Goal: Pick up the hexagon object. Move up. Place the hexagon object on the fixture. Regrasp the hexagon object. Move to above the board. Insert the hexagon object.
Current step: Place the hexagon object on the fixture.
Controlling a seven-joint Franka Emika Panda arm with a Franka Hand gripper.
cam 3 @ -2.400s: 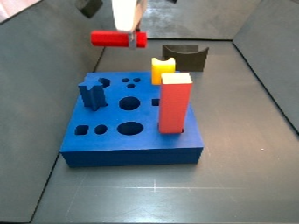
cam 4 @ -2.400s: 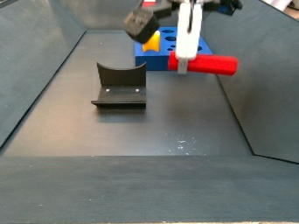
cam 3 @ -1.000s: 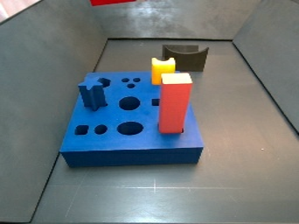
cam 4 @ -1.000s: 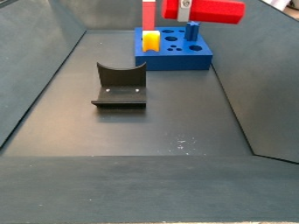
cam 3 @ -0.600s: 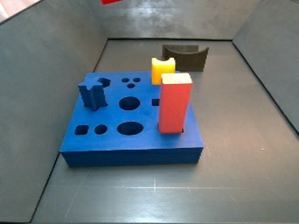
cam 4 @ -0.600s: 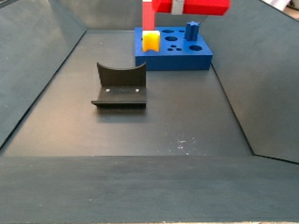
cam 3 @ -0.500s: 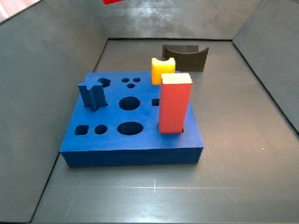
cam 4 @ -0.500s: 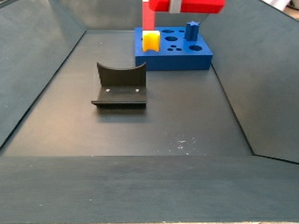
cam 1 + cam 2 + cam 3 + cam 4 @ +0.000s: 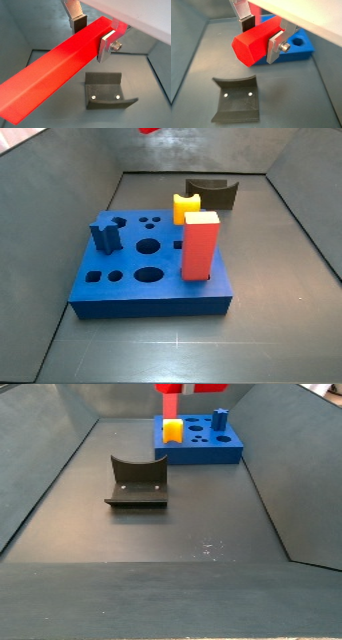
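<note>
One gripper [image 9: 91, 34] is visible in both wrist views, its two silver fingers [image 9: 276, 46] clamped on the one hexagon object [image 9: 57, 75], which is held in the air well above the fixture [image 9: 105, 90]. In a side view only a small red corner of the hexagon object [image 9: 148, 130] shows at the upper edge of the frame, high above the board [image 9: 150, 270]; the gripper itself is out of frame there. One fixture [image 9: 135, 481] stands on the floor, apart from the board [image 9: 201, 442], with nothing resting in its curved notch. One board is present, carrying three standing pieces: one red block with a cream top [image 9: 199, 246] near its front right corner, one yellow notched piece [image 9: 186, 207] at the edge nearest the fixture [image 9: 211, 192], and one dark blue piece [image 9: 106, 233] on the board's opposite side. Several round holes remain open in the board's top face.
</note>
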